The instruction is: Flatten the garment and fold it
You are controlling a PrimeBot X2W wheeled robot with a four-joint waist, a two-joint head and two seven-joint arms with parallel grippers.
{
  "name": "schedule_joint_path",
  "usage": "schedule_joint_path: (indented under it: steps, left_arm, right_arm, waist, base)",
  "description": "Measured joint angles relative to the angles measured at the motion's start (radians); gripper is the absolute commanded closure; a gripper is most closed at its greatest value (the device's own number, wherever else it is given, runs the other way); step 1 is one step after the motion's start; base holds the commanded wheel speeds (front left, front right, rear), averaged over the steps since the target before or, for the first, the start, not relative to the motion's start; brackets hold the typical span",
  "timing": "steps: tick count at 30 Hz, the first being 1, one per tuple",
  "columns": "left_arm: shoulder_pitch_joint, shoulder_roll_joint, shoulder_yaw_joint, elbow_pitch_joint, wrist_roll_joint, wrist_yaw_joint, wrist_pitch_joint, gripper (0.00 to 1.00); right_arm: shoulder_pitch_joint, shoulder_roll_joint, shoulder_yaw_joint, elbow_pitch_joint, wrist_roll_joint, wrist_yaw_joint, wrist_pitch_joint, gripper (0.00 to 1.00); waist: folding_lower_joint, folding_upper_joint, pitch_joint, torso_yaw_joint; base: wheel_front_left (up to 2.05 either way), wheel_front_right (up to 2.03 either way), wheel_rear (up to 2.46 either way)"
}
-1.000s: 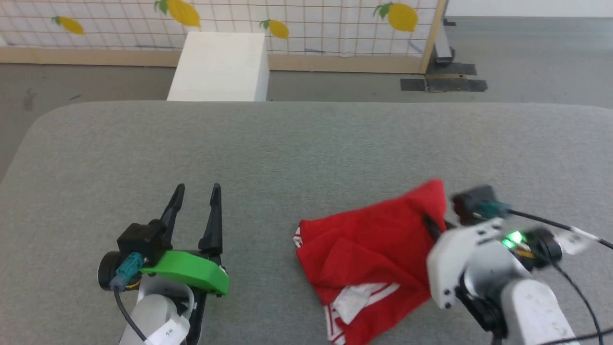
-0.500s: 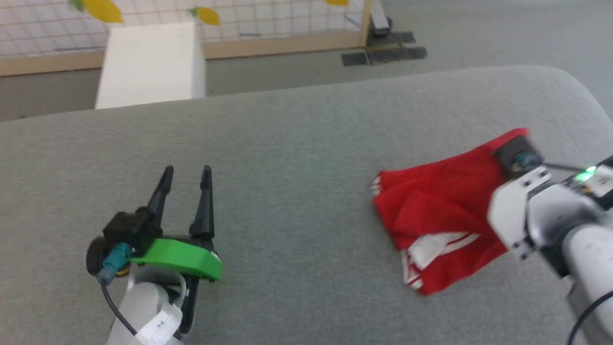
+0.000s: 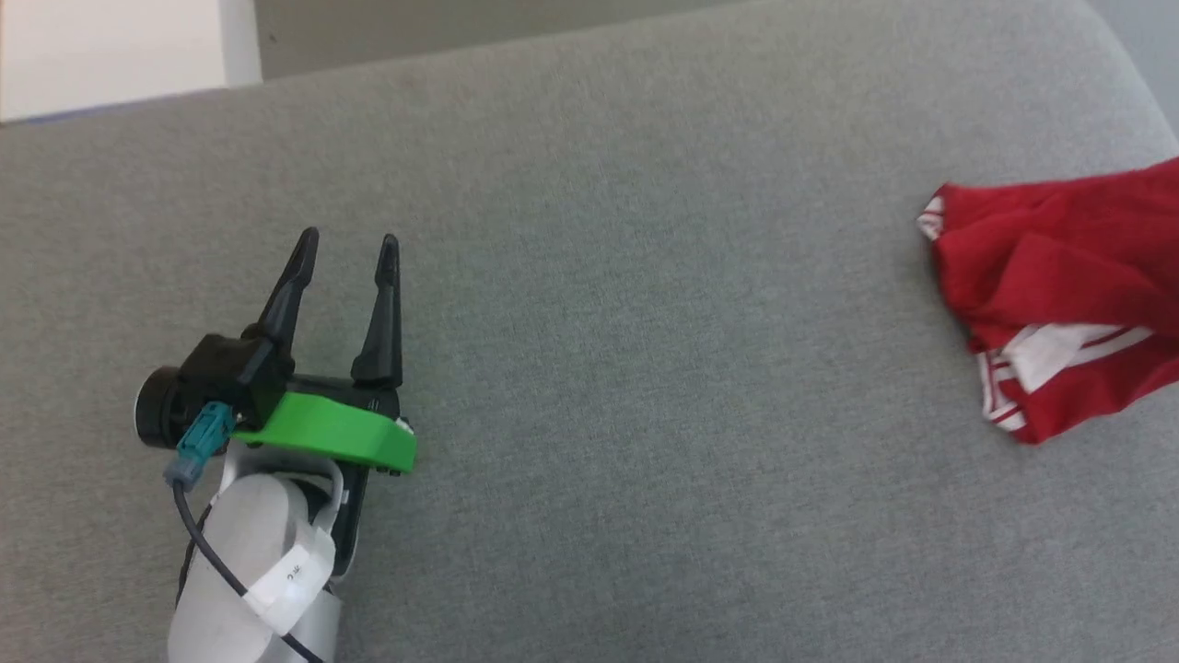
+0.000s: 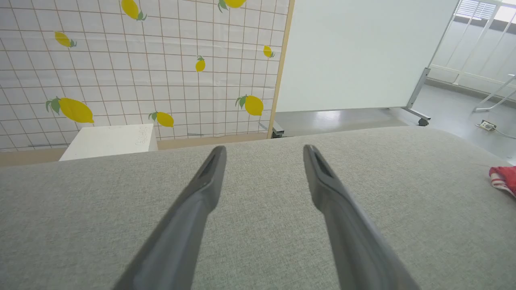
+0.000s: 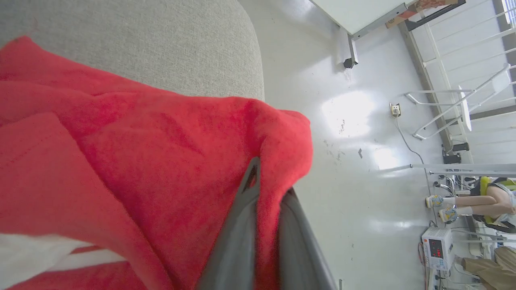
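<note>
Pinching the garment (image 5: pixel 141 161) at far right, the right gripper (image 5: pixel 269 181) was clamped; the left gripper (image 3: pixel 348 239) gaped wide, centre-left.

Head camera looks down on the grey table (image 3: pixel 645 138); both wrist cameras sit low, all three catching the shirt (image 5: pixel 121 141).

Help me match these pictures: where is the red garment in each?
Head view: the garment, crumpled, at the right edge.
Left wrist view: a striped corner, far right edge.
Right wrist view: left and middle, pinched in the right claw.
Shared landmark: the grey padded surface beneath it.
</note>
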Motion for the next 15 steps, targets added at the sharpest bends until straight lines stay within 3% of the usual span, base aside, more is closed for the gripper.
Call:
schedule_joint_path:
  steps: [7,8,9,10,15]
  left_arm:
    - [-0.014,0.007,-0.014,0.007,0.000,0.000,0.000,0.00]
    - [-0.014,0.007,-0.015,0.009,0.000,0.000,0.000,0.00]
    - [-0.014,0.007,-0.015,0.010,0.000,0.000,0.000,0.00]
    - [-0.014,0.007,-0.015,0.014,0.000,0.000,0.000,0.00]
    - [-0.012,0.000,-0.013,0.031,-0.005,0.000,0.000,0.00]
  right_arm:
    - [-0.036,0.018,-0.101,0.119,-0.070,0.000,-0.123,1.00]
    - [-0.038,0.026,-0.121,0.136,-0.075,0.000,-0.139,0.95]
    - [-0.039,0.032,-0.133,0.150,-0.082,0.000,-0.150,0.56]
    - [-0.041,0.040,-0.151,0.167,-0.089,0.000,-0.160,0.03]
    - [-0.042,0.080,-0.261,0.218,-0.103,0.000,-0.240,0.00]
  waist:
    - [0.0001,0.0000,0.058,0.010]
    - [0.0000,0.0000,0.060,0.015]
    - [0.0000,0.0000,0.060,0.019]
    - [0.0001,0.0000,0.059,0.025]
    - [0.0000,0.0000,0.025,0.041]
  base:
    - [0.00,0.00,0.00]
    - [0.00,0.00,0.00]
    - [0.00,0.00,0.00]
    - [0.00,0.00,0.00]
    - [0.00,0.00,0.00]
